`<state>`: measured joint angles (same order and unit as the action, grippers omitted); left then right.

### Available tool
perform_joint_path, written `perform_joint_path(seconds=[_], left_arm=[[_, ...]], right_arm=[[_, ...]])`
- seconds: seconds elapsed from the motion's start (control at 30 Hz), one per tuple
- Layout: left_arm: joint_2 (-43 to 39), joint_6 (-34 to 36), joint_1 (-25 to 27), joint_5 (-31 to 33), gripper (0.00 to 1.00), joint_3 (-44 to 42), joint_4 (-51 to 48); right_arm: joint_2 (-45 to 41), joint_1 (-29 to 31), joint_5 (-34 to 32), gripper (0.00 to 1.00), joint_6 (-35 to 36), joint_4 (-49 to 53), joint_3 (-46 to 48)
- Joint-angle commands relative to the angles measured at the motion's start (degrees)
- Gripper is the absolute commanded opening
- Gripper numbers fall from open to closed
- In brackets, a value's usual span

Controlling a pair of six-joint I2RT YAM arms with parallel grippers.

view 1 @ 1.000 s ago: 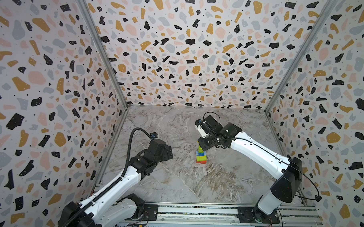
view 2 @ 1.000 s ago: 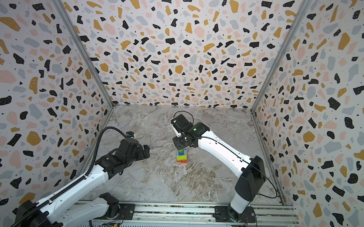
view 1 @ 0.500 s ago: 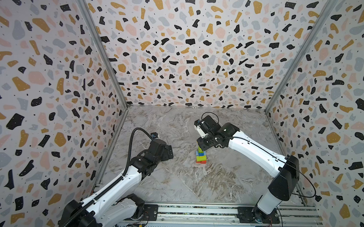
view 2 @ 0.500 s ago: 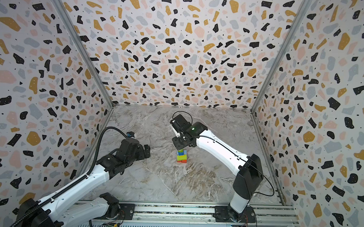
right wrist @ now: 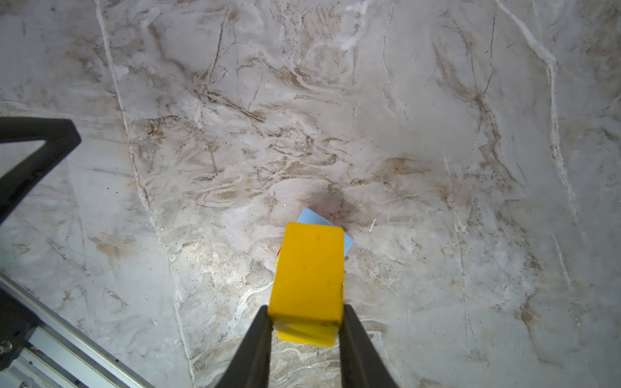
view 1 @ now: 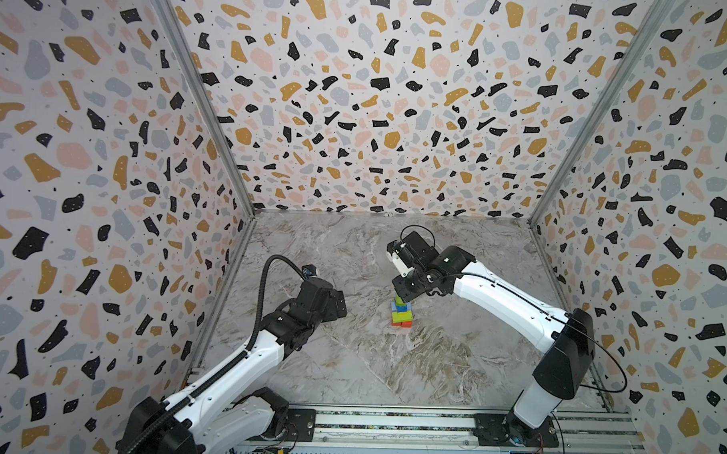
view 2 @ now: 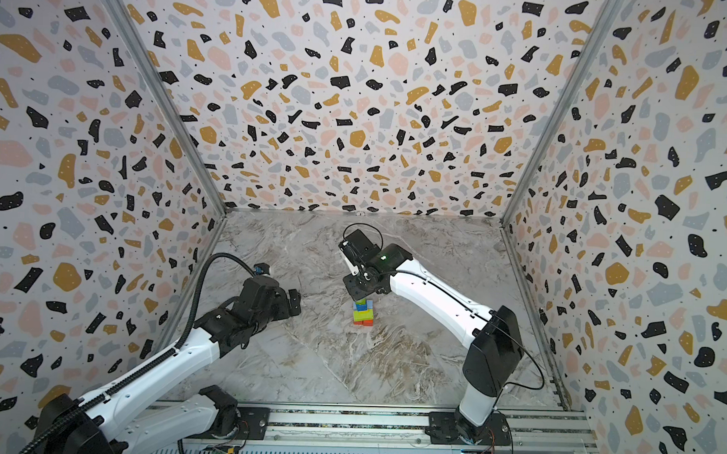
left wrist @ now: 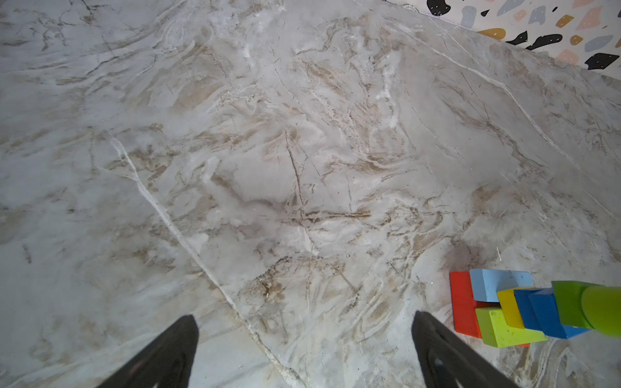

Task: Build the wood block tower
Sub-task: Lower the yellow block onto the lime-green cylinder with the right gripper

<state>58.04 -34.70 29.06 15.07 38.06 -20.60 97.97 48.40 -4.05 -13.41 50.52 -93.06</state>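
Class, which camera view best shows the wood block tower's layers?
The left wrist view: the wood block tower sits close, its red, light blue, lime, yellow and dark blue layers distinct. In both top views the tower is small. In the right wrist view the yellow block in the right end effector hides most of it.
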Motion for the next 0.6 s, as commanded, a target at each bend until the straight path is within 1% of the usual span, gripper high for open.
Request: perform_joint_path(seconds=[0.0, 0.57], left_arm=[[-0.04, -0.11, 0.12, -0.57, 1.0, -0.6, 1.64], [0.06, -0.12, 0.12, -0.54, 1.0, -0.75, 1.7]], right_arm=[[-0.42, 0.17, 0.45, 0.24, 0.41, 0.13, -0.27], [-0.58, 0.11, 0.28, 0.24, 0.66, -0.06, 0.95]])
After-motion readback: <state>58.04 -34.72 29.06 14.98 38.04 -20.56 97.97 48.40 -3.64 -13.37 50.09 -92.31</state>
